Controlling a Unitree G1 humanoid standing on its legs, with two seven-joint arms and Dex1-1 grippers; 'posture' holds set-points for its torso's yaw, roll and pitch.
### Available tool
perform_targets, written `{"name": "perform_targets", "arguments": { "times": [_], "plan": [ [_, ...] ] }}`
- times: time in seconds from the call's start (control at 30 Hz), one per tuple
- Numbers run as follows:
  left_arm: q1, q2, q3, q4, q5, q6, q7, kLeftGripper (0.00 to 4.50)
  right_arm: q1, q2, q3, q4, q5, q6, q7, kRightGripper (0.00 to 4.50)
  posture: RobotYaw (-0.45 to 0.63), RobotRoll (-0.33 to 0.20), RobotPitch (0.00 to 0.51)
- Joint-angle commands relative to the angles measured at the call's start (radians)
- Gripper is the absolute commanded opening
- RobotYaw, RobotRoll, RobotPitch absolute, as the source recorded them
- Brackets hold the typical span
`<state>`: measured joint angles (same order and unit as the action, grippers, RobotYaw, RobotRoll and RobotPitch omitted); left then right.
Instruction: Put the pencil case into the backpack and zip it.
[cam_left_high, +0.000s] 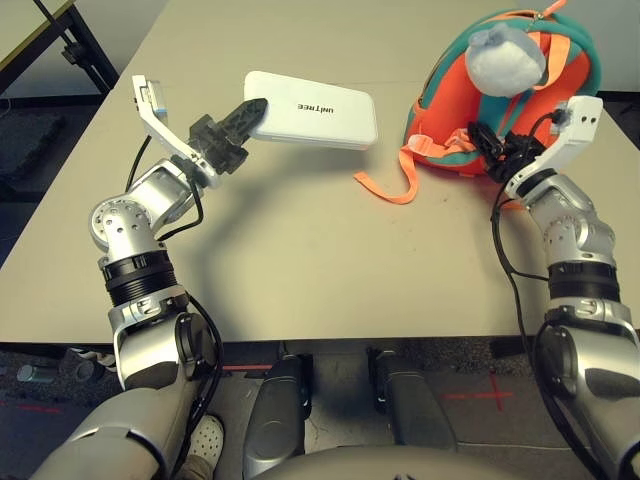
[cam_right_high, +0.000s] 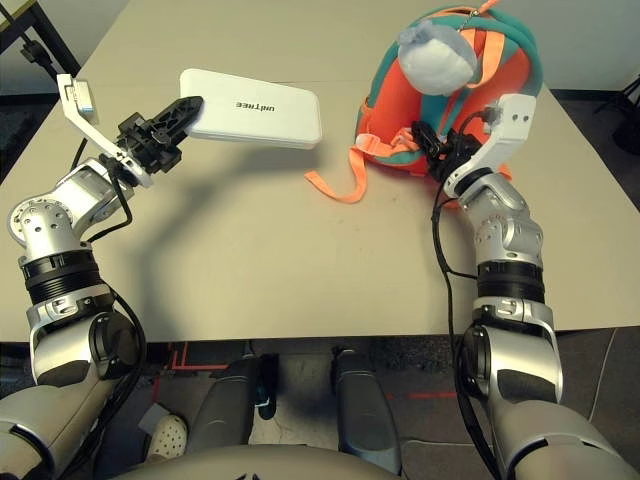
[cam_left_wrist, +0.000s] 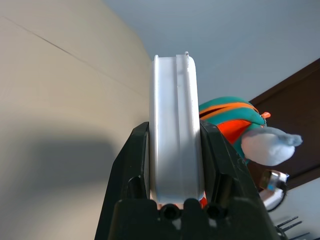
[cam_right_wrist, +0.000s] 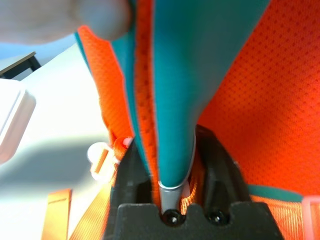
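Left eye view: flat white pencil case (cam_left_high: 318, 108), dark lettering.

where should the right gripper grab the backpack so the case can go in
Grip the lower end of the teal-and-orange shoulder strap, coming from the front edge facing the robot. That part of the strap is narrow enough to fit between the fingers, as the right gripper has it now. The left gripper holds the pencil case by its short end.
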<state>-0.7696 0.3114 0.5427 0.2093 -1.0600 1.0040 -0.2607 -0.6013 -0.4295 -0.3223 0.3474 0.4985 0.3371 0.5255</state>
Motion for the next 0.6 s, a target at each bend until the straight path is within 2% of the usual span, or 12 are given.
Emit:
{"name": "perform_targets", "arguments": {
  "times": [0.03,0.2,0.33,0.6],
  "plan": [
    [-0.035,0.012,-0.007,0.001,-0.01,-0.023,-0.022,1.36,0.072,-0.047,-0.007,-0.155,0.061,0.116,0.042,0.8,-0.13,0.0,0.165],
    [-0.05,0.02,-0.019,0.023,-0.006,-0.03,-0.036,1.36,0.168,-0.132,-0.019,-0.349,0.169,0.279,0.111,0.8,-0.15,0.0,0.164],
    [-0.056,0.027,-0.024,0.041,0.001,-0.036,-0.051,1.36,0.226,-0.193,-0.049,-0.483,0.315,0.428,0.161,0.8,-0.16,0.0,0.164],
    [-0.058,0.029,-0.041,0.069,0.015,-0.053,-0.077,1.36,0.303,-0.248,-0.097,-0.625,0.559,0.627,0.191,0.8,-0.17,0.0,0.159]
  ]
}}
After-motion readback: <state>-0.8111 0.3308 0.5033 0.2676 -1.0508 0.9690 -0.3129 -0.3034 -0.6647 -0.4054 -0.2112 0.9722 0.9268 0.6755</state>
